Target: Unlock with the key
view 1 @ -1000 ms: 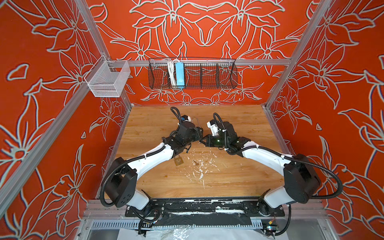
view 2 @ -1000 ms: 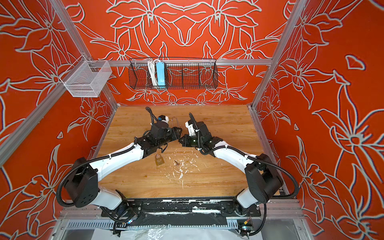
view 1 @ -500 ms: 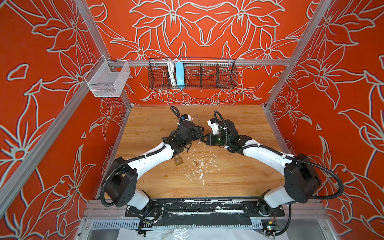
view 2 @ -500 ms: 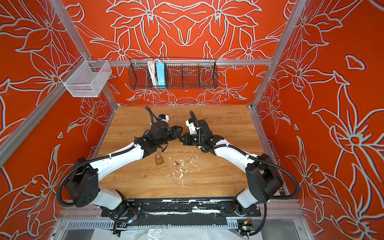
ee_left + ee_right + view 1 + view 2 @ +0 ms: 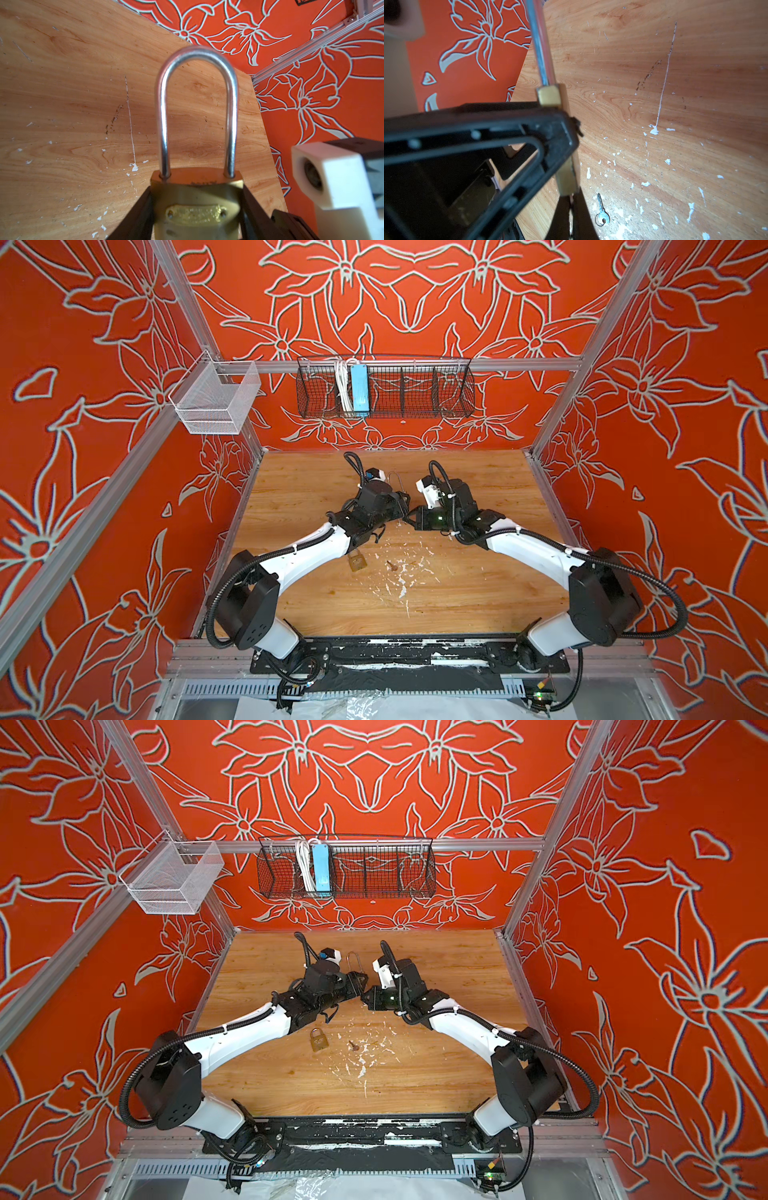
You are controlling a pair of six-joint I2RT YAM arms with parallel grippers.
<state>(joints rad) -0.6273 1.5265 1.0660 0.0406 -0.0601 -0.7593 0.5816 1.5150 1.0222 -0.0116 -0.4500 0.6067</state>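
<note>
Left arm nearer padlock [image 5: 197, 207]; paint-flecked tabletop [image 5: 457, 605], orange walls [image 5: 415, 302].

In the left wrist view the padlock [image 5: 197, 207] runs off the frame edge. Its keyway is out of sight, and the lettering on its plate is too blurred to read. In the right wrist view its shackle [image 5: 538, 41] leaves the frame, and the out-of-focus left gripper [image 5: 566, 133] covers most of the brass body. The closed right gripper [image 5: 572, 201] pinches something thin. At the centre of both top views the wrists mask the meeting point. Just below centre, the speck [image 5: 390, 565] beside a small padlock [image 5: 357, 561] is a key.
</note>
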